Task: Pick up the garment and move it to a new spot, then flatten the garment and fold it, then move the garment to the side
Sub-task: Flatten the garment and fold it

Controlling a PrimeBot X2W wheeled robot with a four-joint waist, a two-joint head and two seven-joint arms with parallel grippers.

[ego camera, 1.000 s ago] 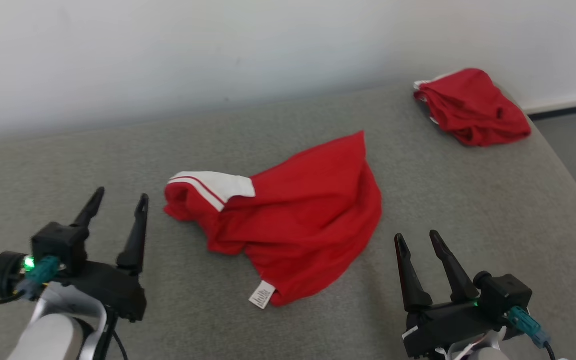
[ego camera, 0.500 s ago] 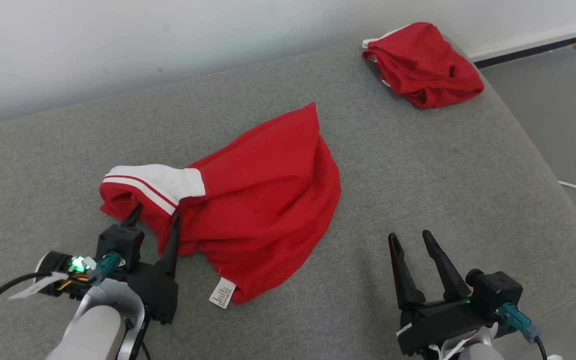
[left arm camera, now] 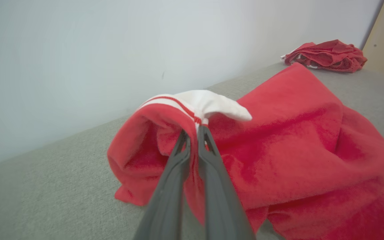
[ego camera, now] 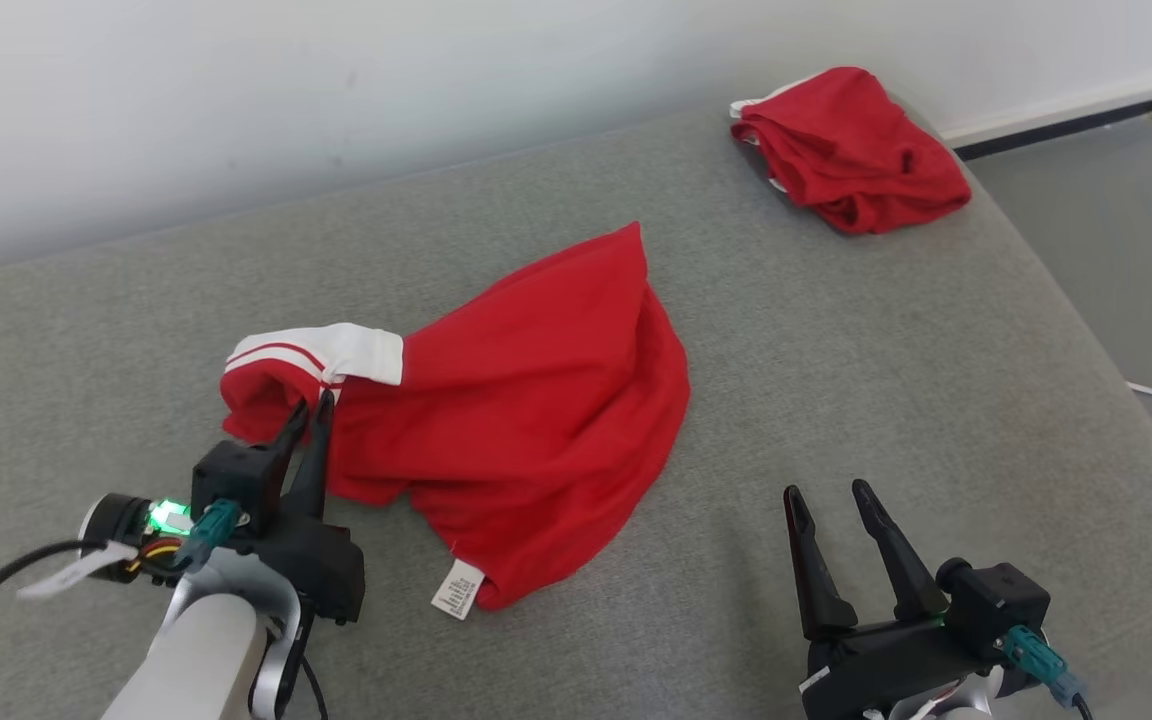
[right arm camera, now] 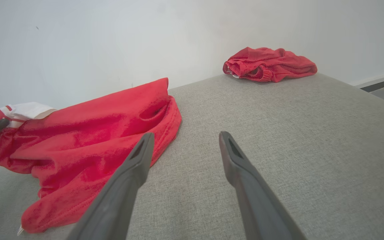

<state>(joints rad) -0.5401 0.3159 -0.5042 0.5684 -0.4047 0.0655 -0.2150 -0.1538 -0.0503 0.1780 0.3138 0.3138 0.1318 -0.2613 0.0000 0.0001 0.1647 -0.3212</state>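
My left tool is clenched on the red garment at its white-banded edge, in the middle of the couch. My right tool hangs released near the front edge. The cloth looks soft and light, so I expect it to droop.

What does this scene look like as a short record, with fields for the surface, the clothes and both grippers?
surface: grey cushion
garment: red, crumpled, mid-cushion, with a white striped band at its left end
left gripper: shut on the garment just below the band
right gripper: open, apart from the garment
second garment: red, bunched at the far right corner
care label: white, at the garment's near edge
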